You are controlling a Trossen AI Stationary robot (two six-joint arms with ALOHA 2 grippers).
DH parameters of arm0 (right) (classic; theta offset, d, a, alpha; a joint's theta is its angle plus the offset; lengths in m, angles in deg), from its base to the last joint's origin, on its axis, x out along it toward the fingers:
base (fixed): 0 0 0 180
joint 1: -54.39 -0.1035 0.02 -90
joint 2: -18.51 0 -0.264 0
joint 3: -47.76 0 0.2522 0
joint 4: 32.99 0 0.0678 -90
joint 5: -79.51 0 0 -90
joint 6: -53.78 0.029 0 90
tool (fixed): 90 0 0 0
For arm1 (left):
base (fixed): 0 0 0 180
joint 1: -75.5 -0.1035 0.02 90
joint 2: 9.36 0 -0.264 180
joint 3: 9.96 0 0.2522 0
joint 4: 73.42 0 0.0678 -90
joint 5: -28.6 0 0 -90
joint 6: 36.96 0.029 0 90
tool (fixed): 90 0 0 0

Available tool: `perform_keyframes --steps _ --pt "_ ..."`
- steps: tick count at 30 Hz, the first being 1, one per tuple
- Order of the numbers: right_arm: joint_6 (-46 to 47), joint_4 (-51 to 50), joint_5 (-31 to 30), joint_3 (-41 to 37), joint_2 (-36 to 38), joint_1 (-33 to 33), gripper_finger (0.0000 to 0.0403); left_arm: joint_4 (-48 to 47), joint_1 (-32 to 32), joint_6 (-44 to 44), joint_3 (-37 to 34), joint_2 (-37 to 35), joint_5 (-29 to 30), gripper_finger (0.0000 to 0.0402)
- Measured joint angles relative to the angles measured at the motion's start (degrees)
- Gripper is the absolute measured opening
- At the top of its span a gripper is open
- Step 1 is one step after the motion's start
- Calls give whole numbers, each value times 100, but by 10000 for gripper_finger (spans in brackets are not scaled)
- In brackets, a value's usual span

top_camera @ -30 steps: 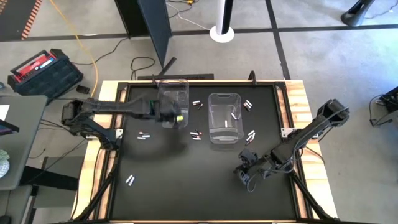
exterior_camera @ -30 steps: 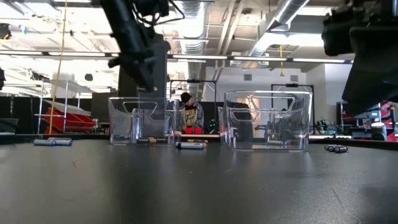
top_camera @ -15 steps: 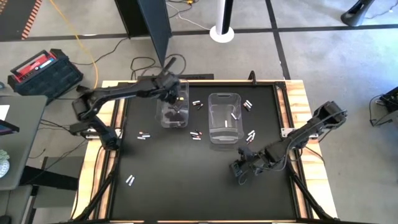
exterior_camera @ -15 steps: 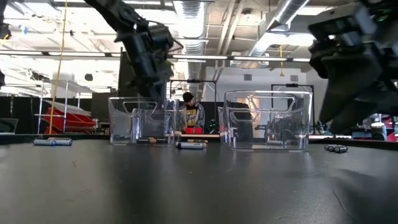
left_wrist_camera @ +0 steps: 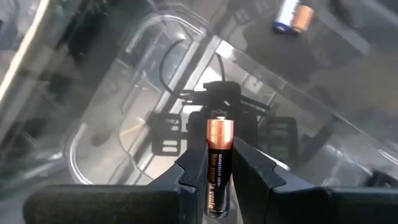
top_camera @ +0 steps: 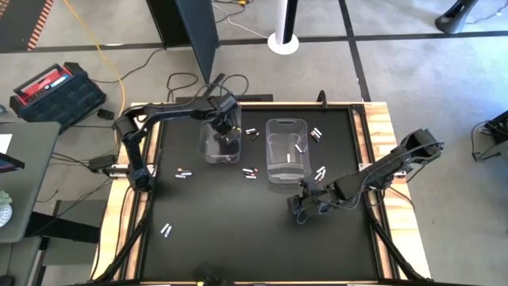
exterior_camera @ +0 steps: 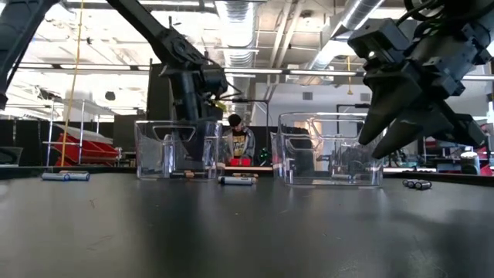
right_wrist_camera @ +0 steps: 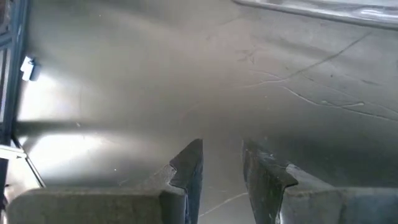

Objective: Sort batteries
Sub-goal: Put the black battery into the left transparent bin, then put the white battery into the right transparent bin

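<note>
My left gripper [top_camera: 228, 133] hangs over the left clear bin [top_camera: 211, 149], shut on a black battery with a copper end [left_wrist_camera: 219, 163]. Its arm reaches down behind that bin's wall [exterior_camera: 174, 150] in the low view. My right gripper [top_camera: 299, 210] stands open over bare mat just in front of the right clear bin [top_camera: 286, 127], with nothing between its fingers [right_wrist_camera: 188, 167]. That bin holds white batteries [top_camera: 286, 160]. Loose batteries lie flat on the mat between the bins [top_camera: 252, 171], right of the right bin [top_camera: 321, 172] and at the left [top_camera: 184, 172]. My left gripper pinches the battery's black body [left_wrist_camera: 218, 186] between its two fingers. The battery lies along the fingers, and its copper end [left_wrist_camera: 219, 132] sticks out past their tips. The fingers point steeply down from above. The battery hangs clear above the left bin's floor.
More batteries lie near the far edge [top_camera: 252, 133] [top_camera: 316, 135] and at the near left [top_camera: 166, 230]. The low view shows a blue-marked cell [exterior_camera: 65, 176], a dark one [exterior_camera: 236, 181] and a pair [exterior_camera: 417, 184] on the mat. A wooden frame [top_camera: 381, 127] borders the black mat.
My left arm has swung round toward the table's far edge and its gripper has sunk onto the left bin's opening, rolling as it went, with the battery still held. My right gripper has drifted a little toward the table's left and has rolled.
</note>
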State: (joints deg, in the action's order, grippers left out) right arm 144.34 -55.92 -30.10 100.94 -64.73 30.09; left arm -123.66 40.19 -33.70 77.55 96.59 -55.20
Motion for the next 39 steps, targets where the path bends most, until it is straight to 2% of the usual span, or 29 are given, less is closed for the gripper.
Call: perform_keyframes --steps 9,22,32,39 --pt "-7 22 0 0 0 11 126 122 -253 160 2 44 -32 57" --pt "94 26 2 0 0 85 126 63 -259 30 2 103 -122 57" --pt "96 68 2 0 0 120 126 -46 -259 -6 2 103 -116 83" --pt "98 70 2 -2 0 120 126 -49 -259 -6 2 103 -105 86"
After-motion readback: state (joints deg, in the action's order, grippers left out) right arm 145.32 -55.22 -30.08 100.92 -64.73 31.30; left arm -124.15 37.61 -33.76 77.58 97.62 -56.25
